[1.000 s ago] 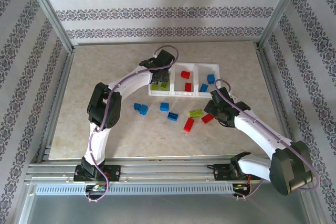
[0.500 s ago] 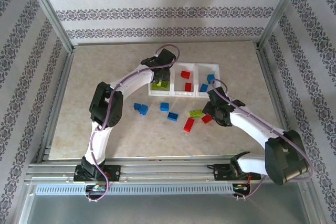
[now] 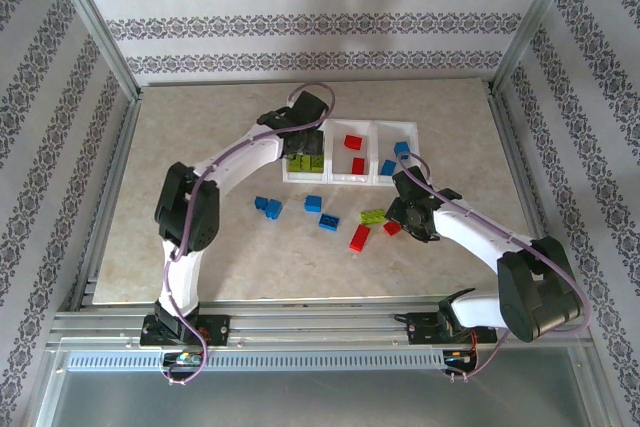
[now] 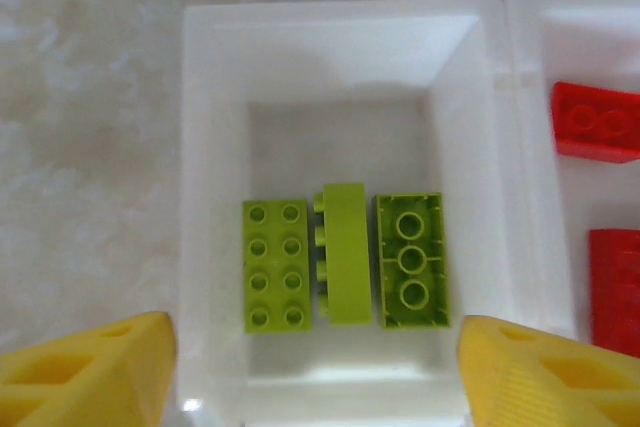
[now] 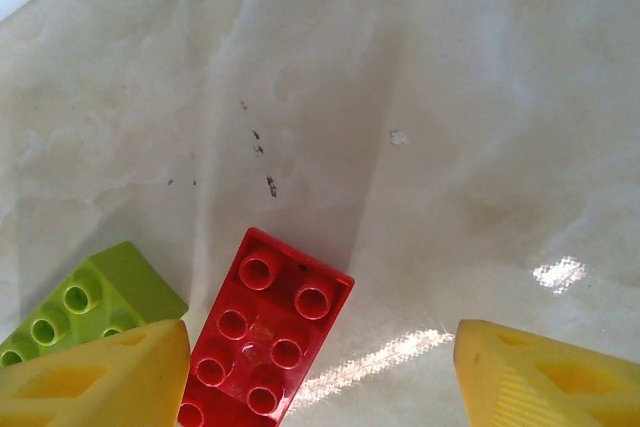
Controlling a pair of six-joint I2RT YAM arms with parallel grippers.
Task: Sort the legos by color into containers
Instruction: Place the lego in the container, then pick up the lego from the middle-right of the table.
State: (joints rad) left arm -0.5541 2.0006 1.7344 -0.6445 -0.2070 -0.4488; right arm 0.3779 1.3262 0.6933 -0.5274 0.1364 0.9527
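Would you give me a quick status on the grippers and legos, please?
Left gripper open over end compartment, three green legos inside. Right gripper open over red lego on table. Green lego close beside it.

No text, label or number can be read.

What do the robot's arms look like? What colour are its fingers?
The left arm and the right arm are both white tubes with chunky black joints. A thin purple cable runs along each. Their fingers are bright yellow wedges.
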